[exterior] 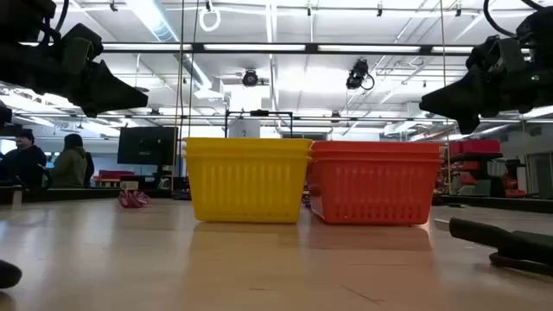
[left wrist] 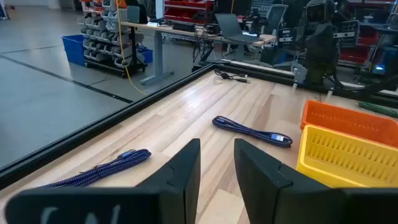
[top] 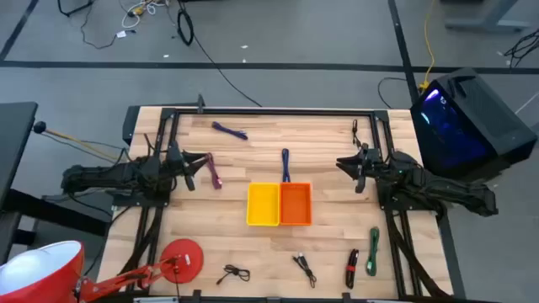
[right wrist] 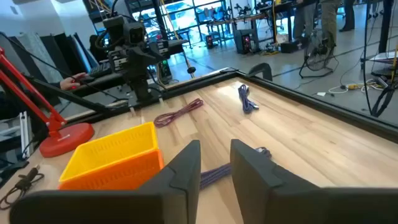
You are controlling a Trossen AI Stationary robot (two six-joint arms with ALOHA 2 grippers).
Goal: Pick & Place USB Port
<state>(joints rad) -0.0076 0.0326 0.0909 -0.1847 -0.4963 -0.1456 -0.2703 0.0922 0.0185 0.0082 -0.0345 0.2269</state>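
Note:
Several USB cables lie flat on the wooden table: a blue one (top: 229, 130) near the far edge, a blue-purple one (top: 285, 164) just beyond the bins, and a maroon one (top: 215, 171) beside my left gripper. A yellow bin (top: 263, 204) and an orange bin (top: 296, 204) stand side by side at the table's middle. My left gripper (top: 198, 162) hovers open left of the bins. My right gripper (top: 345, 164) hovers open to their right. Both are raised above the tabletop, and the wrist views show nothing between the left gripper's (left wrist: 216, 168) or the right gripper's (right wrist: 214, 165) fingers.
Near the table's front edge lie two black cables (top: 234, 273) (top: 305, 268), a red-black one (top: 352, 268) and a green one (top: 373, 251). A red lamp base (top: 182, 257) stands at the near left. A black frame rail (top: 269, 112) runs along the far edge. People stand in the room behind.

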